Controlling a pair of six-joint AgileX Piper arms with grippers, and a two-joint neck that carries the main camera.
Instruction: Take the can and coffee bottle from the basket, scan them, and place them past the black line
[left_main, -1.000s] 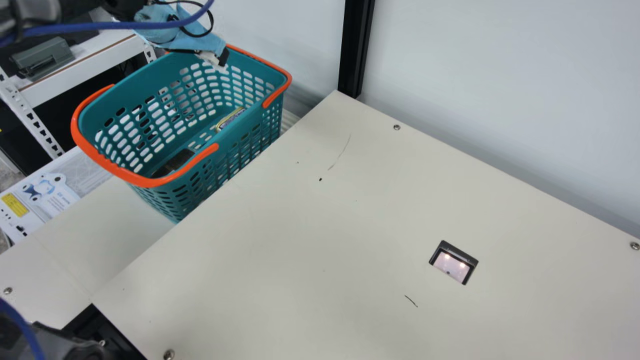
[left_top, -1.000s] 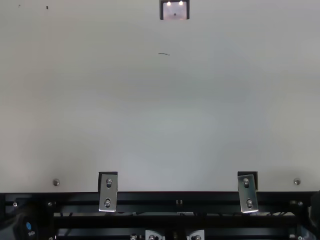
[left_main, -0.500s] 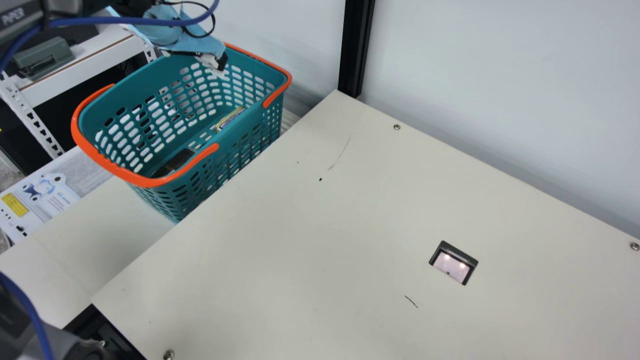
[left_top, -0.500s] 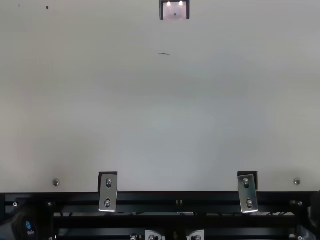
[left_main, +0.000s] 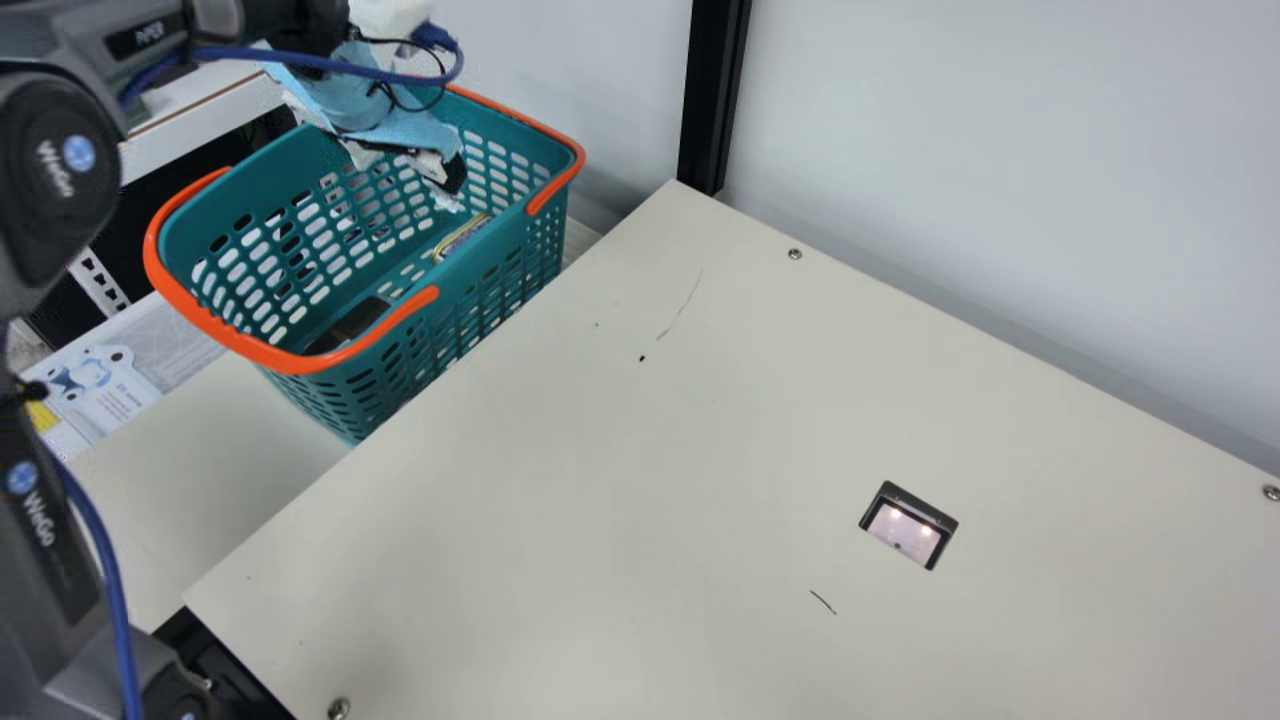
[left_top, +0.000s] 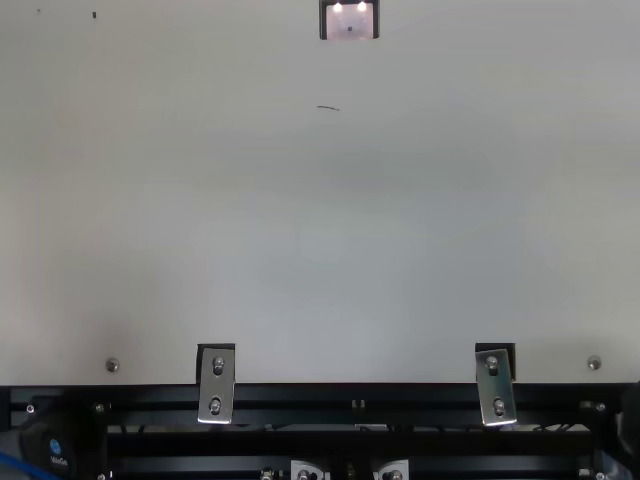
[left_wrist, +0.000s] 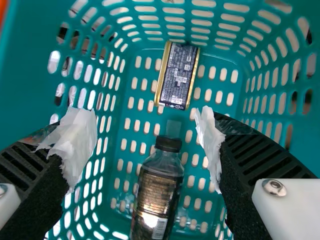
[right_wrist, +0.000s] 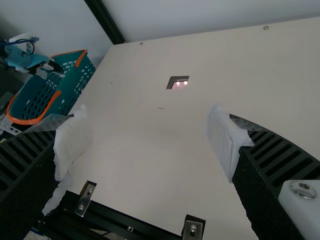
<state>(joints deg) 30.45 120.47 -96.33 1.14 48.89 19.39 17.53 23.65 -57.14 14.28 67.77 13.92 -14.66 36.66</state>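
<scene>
My left gripper (left_main: 430, 185) reaches down inside the teal basket (left_main: 300, 365) in the main view. In the left wrist view, left gripper (left_wrist: 150, 135) stands open, white wrapping on both fingertips. Between and below them on the basket floor lie the can (left_wrist: 177, 75), on its side with dark label and gold rims, and the coffee bottle (left_wrist: 157, 192) with a black cap. Neither touches the fingers. In the main view, parts of the can (left_main: 462, 238) and the dark bottle (left_main: 350, 325) show through the basket opening. Over the table, my right gripper (right_wrist: 150, 142) is open with nothing between its fingers.
A scanner window (left_main: 908, 525) with two lights is set into the cream table (left_main: 600, 500). Behind the table rise a wall and a black post (left_main: 712, 90). The basket's orange handles (left_main: 215, 335) rest along its rim. Metal brackets (left_top: 216, 385) sit at the table's front edge.
The left arm has come further into the main view, and its gripper has moved lower into the basket. The can, the bottle and the basket have stayed put.
</scene>
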